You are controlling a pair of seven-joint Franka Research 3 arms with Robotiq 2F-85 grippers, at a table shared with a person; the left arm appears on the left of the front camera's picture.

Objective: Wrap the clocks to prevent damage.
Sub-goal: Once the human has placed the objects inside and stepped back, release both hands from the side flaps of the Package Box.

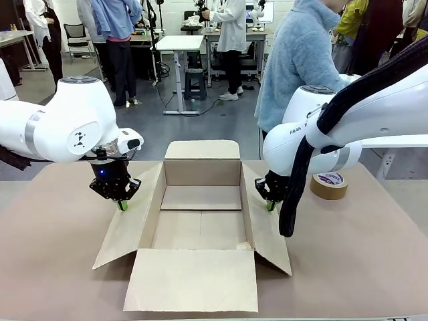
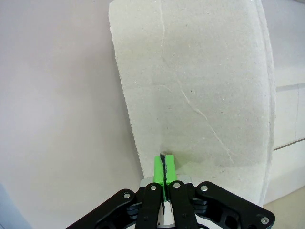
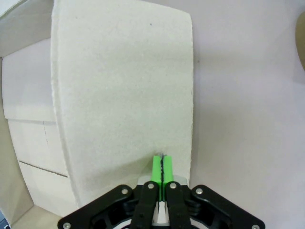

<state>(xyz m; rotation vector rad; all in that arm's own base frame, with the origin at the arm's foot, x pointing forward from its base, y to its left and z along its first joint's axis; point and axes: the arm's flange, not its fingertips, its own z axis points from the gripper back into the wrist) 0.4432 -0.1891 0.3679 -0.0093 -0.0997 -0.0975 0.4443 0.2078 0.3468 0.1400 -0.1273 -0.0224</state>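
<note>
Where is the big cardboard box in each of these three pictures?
Front view: the cardboard box sits open mid-picture, between the left gripper and right gripper.
Left wrist view: its left flap spans the middle, beyond the shut green pads.
Right wrist view: its right flap spans the middle.
Shared landmark: the box floor, at each wrist picture's edge.

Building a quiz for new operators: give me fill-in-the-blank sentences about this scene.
1. The cardboard box holds ___.
2. The left tool and right tool each touch a side ___ of the box.
3. The tape roll lies near the ___ tool.
Missing: nothing; flap; right.
</note>
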